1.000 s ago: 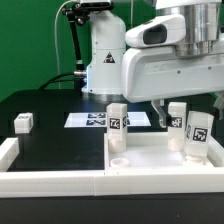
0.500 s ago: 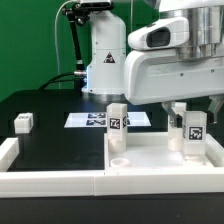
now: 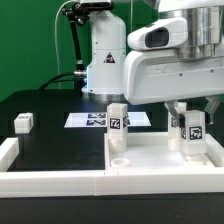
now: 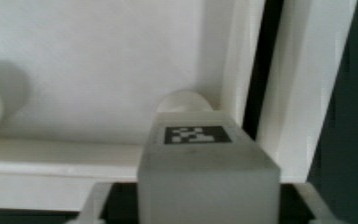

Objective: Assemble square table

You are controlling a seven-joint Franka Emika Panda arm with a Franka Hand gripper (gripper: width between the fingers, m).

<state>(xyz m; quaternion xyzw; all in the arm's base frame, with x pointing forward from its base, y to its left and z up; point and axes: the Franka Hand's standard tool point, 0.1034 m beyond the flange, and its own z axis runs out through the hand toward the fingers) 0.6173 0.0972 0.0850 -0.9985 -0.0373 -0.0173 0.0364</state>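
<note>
The square table's white slab point(image 3: 150, 168) lies rim-up at the exterior view's right. One white tagged leg point(image 3: 117, 120) stands at its far-left corner. A second leg point(image 3: 196, 133) stands at the right side, and my gripper point(image 3: 190, 114) has come down over its top. In the wrist view this leg point(image 4: 204, 165) fills the space between my fingers point(image 4: 108, 208), with only thin dark slivers at its sides. My gripper point(image 4: 208, 196) is shut on it. The slab's underside point(image 4: 105, 60) lies below, with a small raised boss point(image 4: 190, 100).
A loose tagged leg point(image 3: 22, 122) lies at the exterior view's far left. The marker board point(image 3: 92, 120) lies flat behind the slab. A long white rail point(image 3: 50, 180) runs along the front and left sides. The arm's base point(image 3: 105, 60) stands at the back.
The fingers have closed in from wide open onto the right-hand leg. The gripper has kept its height over it. The leg itself has tipped from leaning to upright.
</note>
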